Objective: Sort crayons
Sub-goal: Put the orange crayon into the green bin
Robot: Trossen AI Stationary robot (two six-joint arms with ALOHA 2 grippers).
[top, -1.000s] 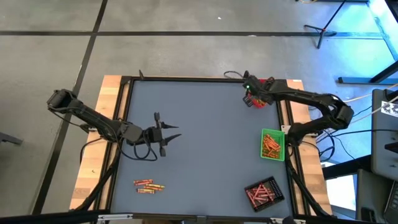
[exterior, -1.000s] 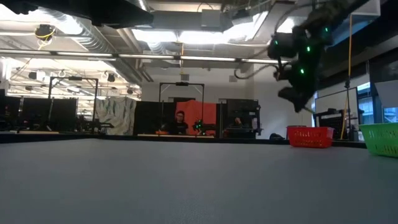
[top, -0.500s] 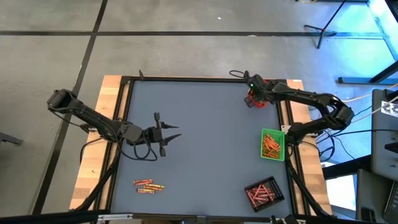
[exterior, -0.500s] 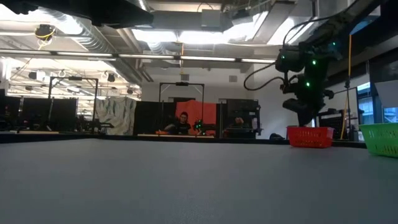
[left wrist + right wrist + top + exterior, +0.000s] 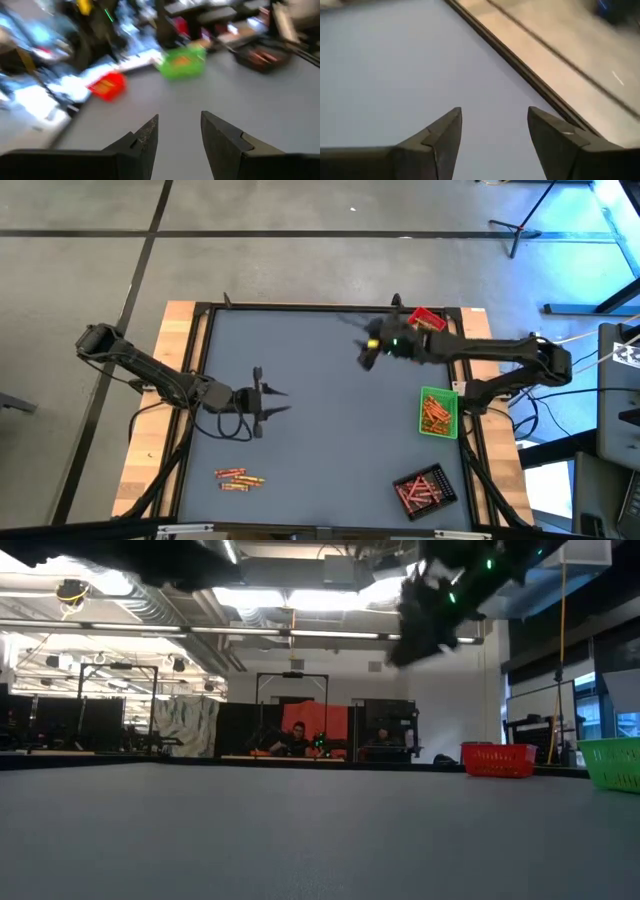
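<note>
The right gripper (image 5: 366,352) hangs released and empty over the table (image 5: 320,420) near the red tray (image 5: 428,319); the left gripper (image 5: 268,402), also released, waits over bare table behind the loose crayons (image 5: 239,477).

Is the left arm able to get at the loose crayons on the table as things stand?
Probably yes. The left pincer is open and empty, and only bare table shows between it and the crayons.

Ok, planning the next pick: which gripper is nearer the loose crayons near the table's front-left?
Left. The left gripper hovers over bare table behind the loose crayons in the high view, open and empty. The right gripper is far across the table, near the red tray.
</note>
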